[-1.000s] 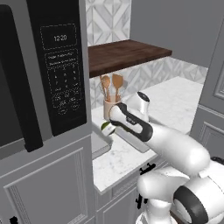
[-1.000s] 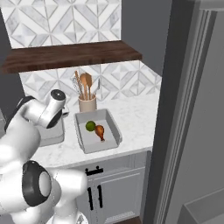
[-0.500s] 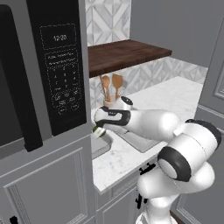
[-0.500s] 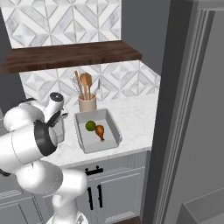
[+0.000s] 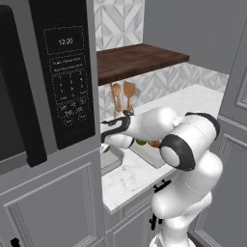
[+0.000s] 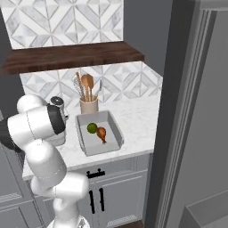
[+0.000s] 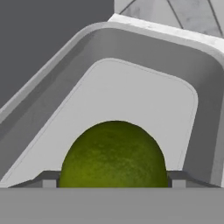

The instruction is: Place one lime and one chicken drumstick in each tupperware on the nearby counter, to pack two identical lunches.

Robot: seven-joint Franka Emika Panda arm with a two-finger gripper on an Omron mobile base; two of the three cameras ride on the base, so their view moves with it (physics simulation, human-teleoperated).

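Note:
In the hand view a green lime [image 7: 113, 155] sits between my fingertips [image 7: 47, 180], with my gripper [image 7: 113, 181] shut on it. It hangs just above the bare floor of the left tupperware [image 7: 131, 92]. From the base, my hand reaches down into that tray [image 5: 115, 161] beside the tall cabinet. The right tupperware [image 6: 100, 149] holds another lime [image 6: 91, 128] and a brown chicken drumstick [image 6: 102, 133], which also peek out behind my arm, the lime [image 5: 141, 142] next to the drumstick [image 5: 154, 144]. Both trays rest on the white counter [image 6: 138, 120].
A utensil holder [image 6: 88, 106] with wooden spoons stands behind the right tray. A dark wooden shelf [image 6: 71, 55] hangs above. The tall cabinet with a microwave panel [image 5: 67, 82] crowds the left tray. A grey fridge wall [image 6: 196, 111] borders the right.
My arm has swung left and down with the lime, from above the counter's middle into the left tray beside the cabinet. The right tray's lime and drumstick have not moved.

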